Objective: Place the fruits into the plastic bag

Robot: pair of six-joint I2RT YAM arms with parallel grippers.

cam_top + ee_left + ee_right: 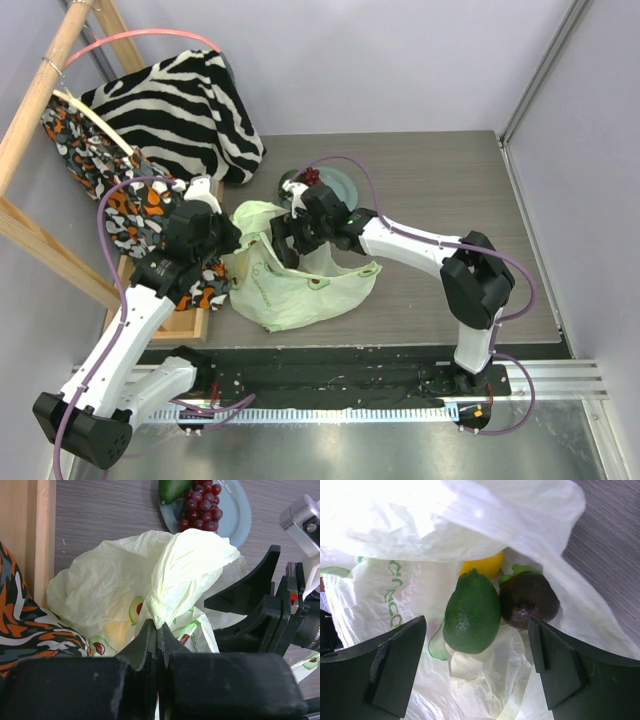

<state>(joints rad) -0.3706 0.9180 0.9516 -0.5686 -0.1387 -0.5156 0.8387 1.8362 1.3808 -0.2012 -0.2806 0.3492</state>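
grip: left gripper [157,630] was clenched on the bag [190,565] at its gathered edge, mouth lifted | right gripper [477,630] stood spread, empty, over lime [471,612], lemon [482,565], dark fruit [529,600] lying inside bag | avocado [172,487], grapes [202,505] sat on plate [235,515] | advice: right should rise straight out, clear of film, before fetching those

This is probably a robot lab: plain walls [400,60] are enclosing the grey table [450,180], and a metal rail [560,378] is lying at 6 o'clock.
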